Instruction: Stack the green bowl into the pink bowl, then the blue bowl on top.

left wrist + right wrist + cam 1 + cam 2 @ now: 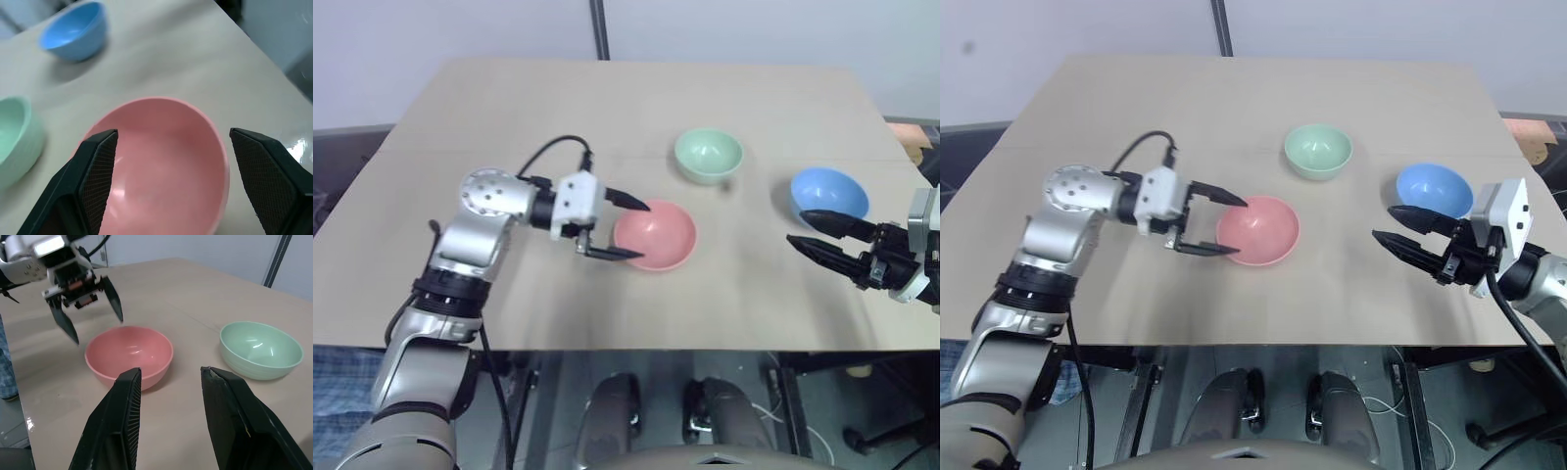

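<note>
Three bowls sit apart on the pale wooden worktop [509,108], none stacked. In the left eye view the pink bowl [656,235] lies near the middle of the frame, the green bowl [709,155] up and a little to the right of it, and the blue bowl [829,193] at centre right — all upright and empty.

The left pincer [625,227] reaches in from the left side of the frame and points sideways at the pink bowl's left rim. Its two black fingers stand wide apart, one above and one below that rim edge, and hold nothing; the right wrist view shows the tips hanging over the worktop just beside the pink bowl rather than gripping it. From the left wrist view the pink bowl lies between the spread fingers [98,171], with the green bowl and the blue bowl beyond it.

The right pincer [818,235] enters from the right edge of the frame, just below the blue bowl and close to its near side — its fingers [122,431] are parted as well, with nothing between them.
</note>
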### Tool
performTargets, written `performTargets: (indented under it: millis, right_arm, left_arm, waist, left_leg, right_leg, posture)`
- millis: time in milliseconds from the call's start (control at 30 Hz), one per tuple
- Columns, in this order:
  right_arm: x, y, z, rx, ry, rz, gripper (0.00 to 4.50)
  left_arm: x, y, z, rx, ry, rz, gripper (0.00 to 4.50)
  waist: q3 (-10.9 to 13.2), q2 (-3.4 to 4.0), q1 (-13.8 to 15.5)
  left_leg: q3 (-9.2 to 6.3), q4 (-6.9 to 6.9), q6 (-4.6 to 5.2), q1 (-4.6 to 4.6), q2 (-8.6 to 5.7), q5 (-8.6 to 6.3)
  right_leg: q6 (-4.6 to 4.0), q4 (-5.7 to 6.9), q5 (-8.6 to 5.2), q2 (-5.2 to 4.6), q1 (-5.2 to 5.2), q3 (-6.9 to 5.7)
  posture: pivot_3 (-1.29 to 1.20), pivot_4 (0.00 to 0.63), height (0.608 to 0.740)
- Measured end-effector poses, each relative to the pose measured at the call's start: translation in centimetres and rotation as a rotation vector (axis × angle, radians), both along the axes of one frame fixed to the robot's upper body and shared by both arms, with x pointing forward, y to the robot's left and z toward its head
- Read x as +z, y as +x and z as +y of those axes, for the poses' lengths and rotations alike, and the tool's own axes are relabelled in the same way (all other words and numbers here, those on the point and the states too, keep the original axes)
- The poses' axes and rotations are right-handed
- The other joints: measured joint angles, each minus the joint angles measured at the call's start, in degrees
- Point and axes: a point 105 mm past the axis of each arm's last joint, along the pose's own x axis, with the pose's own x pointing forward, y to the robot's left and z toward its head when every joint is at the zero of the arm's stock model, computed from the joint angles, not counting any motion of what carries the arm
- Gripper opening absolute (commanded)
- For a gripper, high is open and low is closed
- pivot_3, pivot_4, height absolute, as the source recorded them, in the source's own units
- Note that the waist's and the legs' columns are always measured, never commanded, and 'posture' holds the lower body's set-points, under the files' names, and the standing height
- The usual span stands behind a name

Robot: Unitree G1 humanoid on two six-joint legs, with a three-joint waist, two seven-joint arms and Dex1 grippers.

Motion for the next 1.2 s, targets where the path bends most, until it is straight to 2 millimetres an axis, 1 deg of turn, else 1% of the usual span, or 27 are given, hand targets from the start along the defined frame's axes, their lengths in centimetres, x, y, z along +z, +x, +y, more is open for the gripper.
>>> performTargets:
  millis: [33,67,133,200,267,333,400,533,600,633,733,833,933,1067,1133,1200]
  right_arm:
    - [-0.1,0.0,-0.1,-0.005,-0.007,0.014,2.2]
    - [-0.2,0.1,-0.1,-0.008,-0.007,0.02,2.2]
    - [-0.4,0.4,0.0,-0.016,-0.011,0.039,2.2]
    - [-0.6,0.7,0.0,-0.023,-0.015,0.061,2.2]
    - [-0.9,1.0,-0.2,-0.04,-0.013,0.087,2.2]
    - [-0.8,2.0,0.5,-0.042,-0.021,0.088,2.2]
    - [-1.0,3.6,0.9,-0.06,-0.049,0.095,2.2]
    - [-0.6,6.6,1.3,-0.118,-0.093,0.073,2.2]
    - [-1.3,7.5,1.5,-0.136,-0.159,0.079,2.2]
    - [-2.1,8.2,1.7,-0.144,-0.214,0.093,2.2]
    - [-3.2,9.9,1.8,-0.172,-0.31,0.083,2.2]
    - [-2.7,11.9,3.0,-0.16,-0.417,-0.028,2.2]
    - [-1.4,14.2,5.0,-0.153,-0.498,-0.163,2.2]
    - [-0.3,15.9,8.1,-0.092,-0.527,-0.271,2.2]
    - [-0.3,16.5,9.3,-0.058,-0.571,-0.315,2.2]
    - [-0.7,17.3,10.2,-0.03,-0.637,-0.354,2.2]
  left_arm:
    - [0.6,0.2,1.1,0.073,-0.051,0.029,3.86]
    - [0.7,0.3,1.6,0.104,-0.062,0.036,3.86]
    - [0.4,0.2,3.1,0.197,-0.064,0.041,3.86]
    - [0.1,0.2,4.1,0.256,-0.064,0.049,3.86]
    - [-0.1,0.2,4.4,0.291,-0.069,0.059,3.86]
    - [0.2,-0.4,5.6,0.371,-0.117,0.067,3.86]
    - [0.9,-1.0,6.7,0.44,-0.16,0.056,3.86]
    - [2.9,-1.2,7.9,0.522,-0.257,0.03,3.86]
    - [3.7,-1.3,8.3,0.548,-0.285,0.012,3.86]
    - [3.8,-1.4,8.7,0.567,-0.284,0.012,3.86]
    - [3.5,-1.7,9.5,0.594,-0.27,0.024,3.86]
    - [3.5,-2.0,10.1,0.61,-0.256,0.023,3.86]
    - [3.7,-2.2,10.2,0.605,-0.252,0.02,3.86]
    - [3.7,-2.3,10.2,0.596,-0.251,0.026,3.86]
    - [3.8,-2.3,10.2,0.593,-0.245,0.027,3.86]
    - [3.8,-2.3,10.2,0.59,-0.24,0.029,3.86]
  waist:
    - [0.0,0.0,-0.07]
    - [0.0,0.0,-0.05]
    - [0.0,0.01,-0.09]
    - [0.0,0.0,-0.01]
    - [0.0,0.0,0.41]
    - [0.0,0.0,-0.19]
    - [0.01,0.01,-0.67]
    - [0.01,0.02,-0.67]
    - [0.01,0.02,-0.46]
    - [0.01,0.02,-0.49]
    - [0.02,0.03,-0.71]
    - [0.03,0.05,-1.27]
    - [0.04,0.08,-1.59]
    - [0.05,0.08,-1.65]
    - [0.04,0.08,-1.49]
    - [0.04,0.08,-1.44]
  left_leg:
    - [0.0,0.0,0.0,0.03,0.0,0.0]
    - [0.0,0.0,0.0,0.02,0.0,0.0]
    - [0.0,-0.02,-0.01,0.04,0.0,0.0]
    - [0.0,-0.02,0.01,0.04,0.01,-0.01]
    - [-0.06,-0.01,0.19,-0.01,-0.01,-0.11]
    - [-0.01,-0.02,0.19,0.02,0.0,-0.12]
    - [-0.01,-0.03,0.19,0.04,0.0,-0.12]
    - [-0.03,-0.03,0.18,0.03,0.01,-0.11]
    - [-0.02,-0.04,-0.01,0.01,-0.01,0.0]
    - [0.01,-0.04,-0.03,0.0,-0.01,0.01]
    - [0.07,-0.05,-0.04,-0.04,-0.02,0.02]
    - [0.08,-0.07,-0.06,-0.03,0.0,0.02]
    - [0.12,-0.09,-0.07,-0.01,0.0,0.03]
    - [0.15,-0.09,-0.08,-0.06,0.01,0.04]
    - [0.16,-0.08,-0.08,-0.07,0.0,0.04]
    - [0.18,-0.07,-0.08,-0.09,-0.02,0.04]
  right_leg:
    - [0.0,0.0,0.0,0.0,0.01,0.01]
    - [0.0,0.0,0.0,0.0,0.01,0.01]
    - [0.0,-0.01,0.0,-0.01,0.01,0.01]
    - [0.0,-0.01,0.0,-0.01,0.02,-0.01]
    - [0.0,-0.01,0.0,-0.06,0.02,-0.09]
    - [0.0,-0.03,0.0,-0.09,0.01,-0.01]
    - [0.0,0.0,0.0,-0.09,0.01,-0.02]
    - [-0.01,0.03,0.0,-0.08,0.0,-0.06]
    - [-0.01,-0.01,0.0,-0.09,0.01,-0.07]
    - [-0.01,-0.02,0.0,-0.1,0.0,-0.05]
    - [-0.01,-0.03,0.0,-0.12,-0.07,-0.02]
    - [-0.02,0.0,0.0,-0.11,-0.1,-0.03]
    - [-0.02,0.02,0.0,-0.11,-0.12,0.0]
    - [-0.03,0.05,0.01,-0.11,-0.17,0.02]
    - [-0.09,0.04,0.04,-0.12,-0.17,0.01]
    - [-0.18,0.03,0.09,-0.15,-0.17,0.01]
  posture:
    - [0.0,0.15,0.74]
    - [0.0,0.15,0.74]
    - [0.0,0.15,0.74]
    - [0.0,0.15,0.74]
    - [0.0,0.15,0.74]
    - [0.0,0.15,0.74]
    - [0.0,0.15,0.74]
    - [0.0,0.15,0.74]
    - [0.0,0.15,0.74]
    - [0.0,0.15,0.74]
    - [0.0,0.15,0.74]
    - [0.0,0.15,0.74]
    - [0.0,0.15,0.74]
    - [0.0,0.15,0.74]
    - [0.0,0.15,0.74]
    - [0.0,0.15,0.74]
